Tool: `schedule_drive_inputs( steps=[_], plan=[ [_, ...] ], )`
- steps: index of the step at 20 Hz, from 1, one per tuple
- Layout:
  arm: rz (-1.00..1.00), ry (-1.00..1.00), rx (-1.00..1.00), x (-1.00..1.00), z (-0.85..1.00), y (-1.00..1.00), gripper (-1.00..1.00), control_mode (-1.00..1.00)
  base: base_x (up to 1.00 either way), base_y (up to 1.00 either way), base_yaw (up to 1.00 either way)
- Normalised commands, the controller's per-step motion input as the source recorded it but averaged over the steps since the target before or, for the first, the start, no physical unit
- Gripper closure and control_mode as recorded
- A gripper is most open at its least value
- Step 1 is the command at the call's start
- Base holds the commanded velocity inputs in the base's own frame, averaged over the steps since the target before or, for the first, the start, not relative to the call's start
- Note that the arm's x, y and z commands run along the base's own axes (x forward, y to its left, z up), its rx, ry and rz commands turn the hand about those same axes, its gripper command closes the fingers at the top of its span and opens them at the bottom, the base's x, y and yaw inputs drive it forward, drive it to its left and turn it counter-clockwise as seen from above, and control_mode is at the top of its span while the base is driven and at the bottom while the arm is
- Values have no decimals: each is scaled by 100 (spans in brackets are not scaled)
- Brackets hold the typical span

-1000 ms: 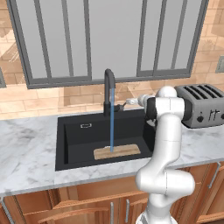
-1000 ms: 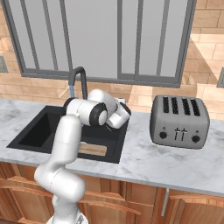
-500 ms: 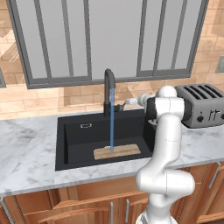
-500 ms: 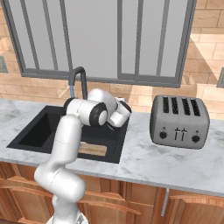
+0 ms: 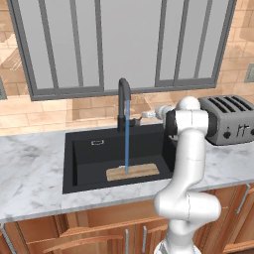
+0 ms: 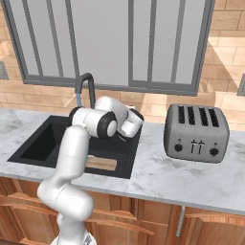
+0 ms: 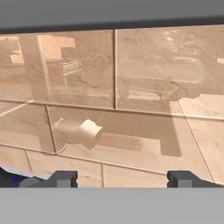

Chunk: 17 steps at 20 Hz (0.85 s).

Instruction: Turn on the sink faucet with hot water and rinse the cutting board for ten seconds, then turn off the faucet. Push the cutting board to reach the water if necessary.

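Observation:
The black gooseneck sink faucet stands behind the black sink. A thin blue stream of water falls straight from its spout onto the small tan cutting board, which lies flat on the basin floor. My gripper hangs above the sink's back right corner, just right of the faucet's side lever. In the hand view the gripper is open with nothing between its fingertips, facing the tan tiled wall.
A grey four-slot toaster stands on the marble counter right of the sink. A tiled backsplash and a window run along the back. Wooden cabinets sit below the counter.

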Motion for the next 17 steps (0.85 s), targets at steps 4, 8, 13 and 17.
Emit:
schedule_drive_inputs(
  steps=[4,8,13,17],
  plan=[
    [1,0,0,0,0,26,-100,-100,0,0,0],
    [0,0,0,0,0,26,-100,-100,0,0,0],
    [0,0,0,0,0,28,-100,-100,0,0,0],
    [0,0,0,0,0,29,-100,-100,0,0,0]
  ],
)
